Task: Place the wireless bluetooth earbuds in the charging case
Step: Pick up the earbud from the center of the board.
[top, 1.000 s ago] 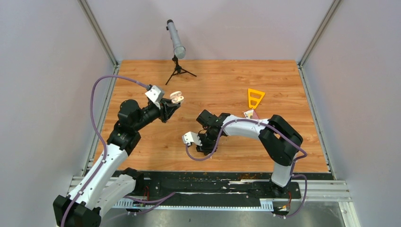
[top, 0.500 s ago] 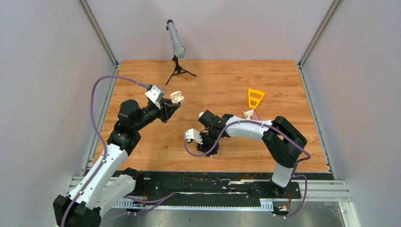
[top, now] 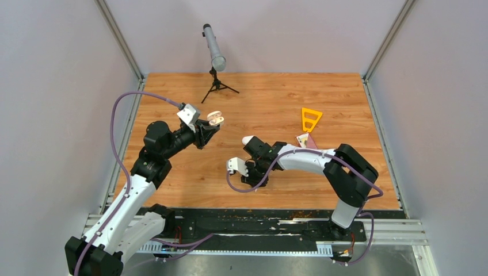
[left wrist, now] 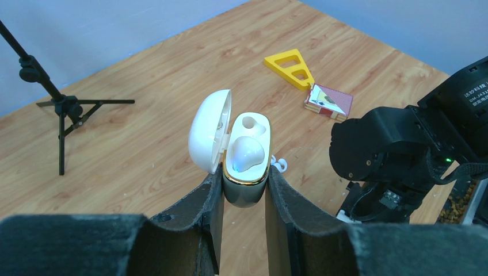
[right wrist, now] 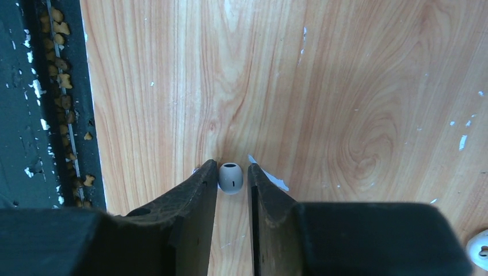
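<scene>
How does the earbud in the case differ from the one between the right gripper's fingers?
The docked earbud sits in the charging case, held aloft by the left gripper; the loose earbud lies on the wooden table between the fingers of the right gripper. The docked earbud shows a smooth rounded back; the loose earbud shows a dark opening. Both are white.

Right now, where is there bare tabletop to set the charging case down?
Bare wood lies between the black tripod and the yellow plastic triangle, and right of that triangle toward the wooden table edge. Crowded: the centre, around the right hand and the small red box.
</scene>
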`<state>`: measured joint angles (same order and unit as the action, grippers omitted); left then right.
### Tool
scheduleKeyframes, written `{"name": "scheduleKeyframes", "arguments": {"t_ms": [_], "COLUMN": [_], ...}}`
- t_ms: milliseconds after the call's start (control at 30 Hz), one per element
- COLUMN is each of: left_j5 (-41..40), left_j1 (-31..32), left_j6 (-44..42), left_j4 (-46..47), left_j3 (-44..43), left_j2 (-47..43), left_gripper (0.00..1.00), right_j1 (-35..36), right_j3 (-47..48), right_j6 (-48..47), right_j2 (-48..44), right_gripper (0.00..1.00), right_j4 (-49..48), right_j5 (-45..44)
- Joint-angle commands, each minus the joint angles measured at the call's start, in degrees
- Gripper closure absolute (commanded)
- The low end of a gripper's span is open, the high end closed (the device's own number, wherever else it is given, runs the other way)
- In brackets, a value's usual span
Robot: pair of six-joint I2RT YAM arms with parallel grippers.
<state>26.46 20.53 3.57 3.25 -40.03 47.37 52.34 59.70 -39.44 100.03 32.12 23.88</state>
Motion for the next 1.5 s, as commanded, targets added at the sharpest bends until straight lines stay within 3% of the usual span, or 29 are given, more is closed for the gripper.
{"name": "scheduleKeyframes", "arguments": {"t_ms": [0, 400, 667, 1067, 1467], "left_j5": [0.6, 0.4, 0.3, 2.0, 7.2], "left_j1": [-0.3, -0.3, -0.3, -0.3, -0.1], "left_j6": [0.1, 0.4, -0.4, 1.5, 7.0], "left_j4": [3.0, 3.5, 2.1, 6.8, 17.4], "left_j3": [-0.4, 0.0, -0.2, 2.6, 6.4], "left_j2": [-0.4, -0.7, -0.7, 3.1, 9.5], "left_gripper": [0.99, 0.99, 0.99, 0.98, 0.97], "right_j1": [1.0, 1.8, 1.9, -0.3, -0.7], "right_j3": [-2.5, -6.3, -6.3, 2.8, 15.2], "right_j6": [0.9, 6.3, 7.2, -0.7, -3.6], "right_j2": [-0.8, -2.5, -3.1, -13.4, -24.0], "right_gripper": [0.74, 0.76, 1.0, 1.0, 1.0], "right_j4": [-1.8, -5.0, -5.3, 4.0, 4.7], "right_j5": [-3.3, -11.1, -11.8, -16.0, -16.7]}}
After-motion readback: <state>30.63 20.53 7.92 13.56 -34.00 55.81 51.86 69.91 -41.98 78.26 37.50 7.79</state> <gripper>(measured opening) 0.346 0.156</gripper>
